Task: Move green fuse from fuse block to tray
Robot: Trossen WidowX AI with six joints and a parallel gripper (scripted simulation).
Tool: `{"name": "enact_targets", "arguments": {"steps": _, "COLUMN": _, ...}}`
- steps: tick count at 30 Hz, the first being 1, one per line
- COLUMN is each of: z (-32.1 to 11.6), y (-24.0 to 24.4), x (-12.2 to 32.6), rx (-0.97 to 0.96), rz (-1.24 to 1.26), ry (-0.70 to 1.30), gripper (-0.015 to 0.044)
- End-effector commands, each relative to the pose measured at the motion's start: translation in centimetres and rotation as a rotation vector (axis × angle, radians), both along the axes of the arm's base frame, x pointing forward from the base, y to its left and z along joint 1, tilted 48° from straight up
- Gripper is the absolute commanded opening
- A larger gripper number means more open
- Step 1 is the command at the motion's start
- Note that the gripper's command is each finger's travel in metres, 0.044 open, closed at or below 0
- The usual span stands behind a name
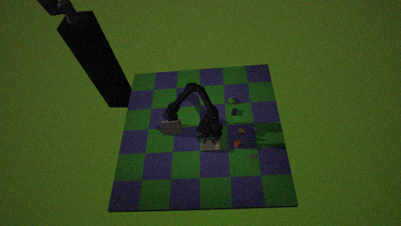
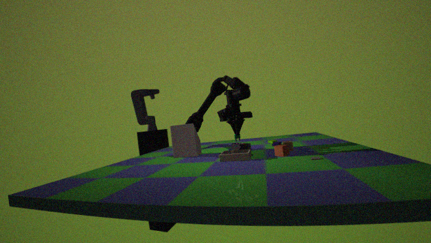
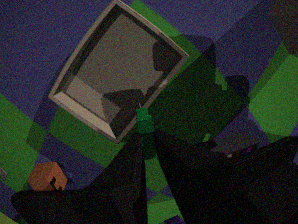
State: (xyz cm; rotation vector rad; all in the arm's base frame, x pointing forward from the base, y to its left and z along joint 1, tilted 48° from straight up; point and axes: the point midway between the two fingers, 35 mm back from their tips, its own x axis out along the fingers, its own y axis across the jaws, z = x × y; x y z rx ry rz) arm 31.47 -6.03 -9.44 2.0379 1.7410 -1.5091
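My gripper (image 2: 237, 135) (image 3: 146, 137) is shut on the green fuse (image 2: 237, 138) (image 3: 144, 119) and points down. The fuse hangs upright from the fingertips, clear of the block, above the table. In the wrist view the fuse's lower end overlaps the near rim of the tray. The grey open tray (image 1: 210, 148) (image 2: 233, 157) (image 3: 85, 119) holds nothing that I can see, only shadows. The dark fuse block (image 3: 235, 144) is partly hidden behind a finger in the wrist view, with a trace of purple; the exterior view shows it dimly behind the tray.
An orange block (image 1: 237, 144) (image 2: 281, 150) (image 3: 46, 176) and a tan block (image 1: 241, 131) stand right of the tray. A lime block (image 1: 231, 100) and a blue block (image 1: 234, 112) lie farther back. A large grey box (image 1: 171, 128) (image 2: 185, 141) stands by the arm's base.
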Motion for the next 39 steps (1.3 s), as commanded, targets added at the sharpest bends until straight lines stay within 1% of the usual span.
{"name": "enact_targets", "arguments": {"steps": 1, "z": -1.9, "y": -1.2, "x": -0.4, "rx": 0.005, "rz": 0.006, "ry": 0.006, "gripper": 0.0000}}
{"name": "enact_targets", "arguments": {"steps": 5, "z": -3.4, "y": -2.3, "x": -0.7, "rx": 0.009, "rz": 0.007, "ry": 0.006, "gripper": 0.0000}}
{"name": "enact_targets", "arguments": {"steps": 9, "z": -3.5, "y": -2.3, "x": -0.7, "rx": 0.009, "rz": 0.007, "ry": 0.005, "gripper": 0.0000}}
{"name": "enact_targets", "arguments": {"steps": 39, "z": -6.2, "y": 0.6, "x": -1.2, "rx": 0.010, "rz": 0.007, "ry": 0.005, "gripper": 0.0000}}
